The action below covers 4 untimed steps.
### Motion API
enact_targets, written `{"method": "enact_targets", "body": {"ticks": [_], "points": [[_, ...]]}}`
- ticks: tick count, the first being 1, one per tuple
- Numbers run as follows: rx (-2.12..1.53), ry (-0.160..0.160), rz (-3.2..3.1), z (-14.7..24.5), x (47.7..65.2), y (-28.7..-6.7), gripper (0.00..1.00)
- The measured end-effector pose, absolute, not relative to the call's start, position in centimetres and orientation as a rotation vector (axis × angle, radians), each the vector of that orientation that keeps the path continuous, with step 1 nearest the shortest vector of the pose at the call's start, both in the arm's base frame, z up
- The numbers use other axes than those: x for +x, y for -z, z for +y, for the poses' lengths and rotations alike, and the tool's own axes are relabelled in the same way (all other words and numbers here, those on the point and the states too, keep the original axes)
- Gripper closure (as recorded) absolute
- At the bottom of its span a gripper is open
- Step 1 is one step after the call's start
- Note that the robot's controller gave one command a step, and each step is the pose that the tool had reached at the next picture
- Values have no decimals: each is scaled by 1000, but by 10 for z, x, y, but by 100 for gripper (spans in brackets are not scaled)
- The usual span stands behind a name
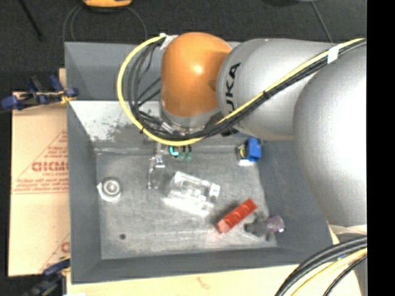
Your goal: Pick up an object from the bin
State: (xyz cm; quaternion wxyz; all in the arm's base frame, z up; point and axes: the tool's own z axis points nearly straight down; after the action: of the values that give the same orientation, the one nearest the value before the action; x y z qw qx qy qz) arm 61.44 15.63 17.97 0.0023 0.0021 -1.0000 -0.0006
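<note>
My gripper [179, 148] hangs under the orange wrist cover, over the back middle of the bin floor. Just in front of it and slightly to the right lies a clear plastic piece [190, 193], flat and crumpled-looking, with a pale upright end toward the gripper. A blue and white item [250, 151] rests to the gripper's right, by the back wall.
A red oblong block [236, 216] lies at the front right, with a small grey and purple piece [266, 226] beside it. A white round cap [110, 188] sits alone at the left. The arm covers the bin's right and back side.
</note>
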Motion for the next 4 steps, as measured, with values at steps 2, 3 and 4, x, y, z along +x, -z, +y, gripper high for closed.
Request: {"method": "enact_targets", "body": {"ticks": [2,3,4], "points": [[816,-1,-3039,65,638,-75,0],[1229,1,-2903,17,630,-76,0],[1199,-2,-2908,-15,645,-82,0]]}}
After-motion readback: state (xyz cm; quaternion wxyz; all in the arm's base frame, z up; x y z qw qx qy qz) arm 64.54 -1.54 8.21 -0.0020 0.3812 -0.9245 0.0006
